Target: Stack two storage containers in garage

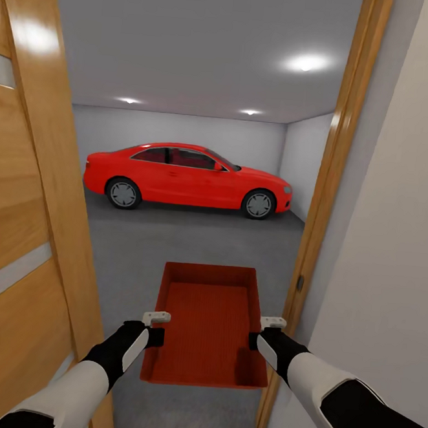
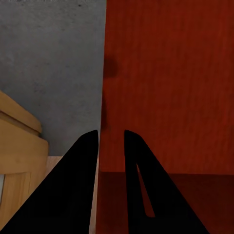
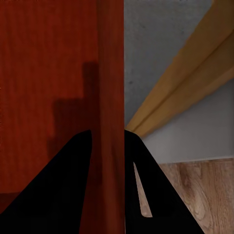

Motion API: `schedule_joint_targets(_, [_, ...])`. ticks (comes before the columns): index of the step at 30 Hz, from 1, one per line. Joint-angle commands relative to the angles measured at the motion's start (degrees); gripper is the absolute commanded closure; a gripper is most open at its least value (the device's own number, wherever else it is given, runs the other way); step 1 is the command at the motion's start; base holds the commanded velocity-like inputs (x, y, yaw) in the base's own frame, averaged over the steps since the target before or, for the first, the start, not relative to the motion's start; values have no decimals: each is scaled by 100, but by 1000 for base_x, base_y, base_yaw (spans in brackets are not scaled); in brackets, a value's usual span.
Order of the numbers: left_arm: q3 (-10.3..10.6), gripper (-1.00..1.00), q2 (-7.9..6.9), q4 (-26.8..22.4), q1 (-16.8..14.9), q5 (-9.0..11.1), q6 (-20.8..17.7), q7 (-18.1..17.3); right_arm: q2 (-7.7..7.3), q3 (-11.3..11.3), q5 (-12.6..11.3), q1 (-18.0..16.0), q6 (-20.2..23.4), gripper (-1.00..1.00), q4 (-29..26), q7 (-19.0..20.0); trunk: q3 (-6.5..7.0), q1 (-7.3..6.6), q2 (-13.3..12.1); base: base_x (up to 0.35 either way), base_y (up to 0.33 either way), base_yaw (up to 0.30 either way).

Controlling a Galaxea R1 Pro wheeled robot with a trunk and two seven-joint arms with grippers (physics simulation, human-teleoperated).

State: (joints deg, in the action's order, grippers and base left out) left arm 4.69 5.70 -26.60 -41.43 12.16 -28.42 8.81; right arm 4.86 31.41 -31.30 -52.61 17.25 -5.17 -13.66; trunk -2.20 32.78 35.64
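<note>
Both grippers clamp one storage container (image 1: 207,324) — left gripper (image 2: 111,139) pinching its left wall, right gripper (image 3: 107,139) its right wall — bin spanning between the fingers, above the garage floor (image 1: 172,243) in the doorway.

The container (image 1: 207,324) sits in the doorway between the left gripper (image 1: 155,329) and right gripper (image 1: 262,335). Door (image 1: 25,223) at left, door frame (image 1: 327,185) at right, car (image 1: 188,178) far across the floor (image 1: 192,238).
</note>
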Motion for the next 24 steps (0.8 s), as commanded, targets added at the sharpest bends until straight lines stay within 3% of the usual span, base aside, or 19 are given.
schedule_joint_targets(1, [6,100,-8,-8,-5,28,-32,78,-2,41,-14,-4,33,100,-19,-49,-11,3,10,86,0,0])
schedule_joint_targets(9, [32,100,-8,-1,-5,61,-32,93,-2,50,-50,-4,33,100,-19,-49,-11,3,10,263,0,0])
schedule_joint_targets(11, [5,100,-8,-2,-5,-38,-32,91,-3,41,53,-4,33,100,-19,-49,-11,3,10,249,0,0])
schedule_joint_targets(24, [5,100,-8,-3,-5,-38,-60,85,-3,41,53,-4,33,100,-19,-49,-11,3,10,68,33,0])
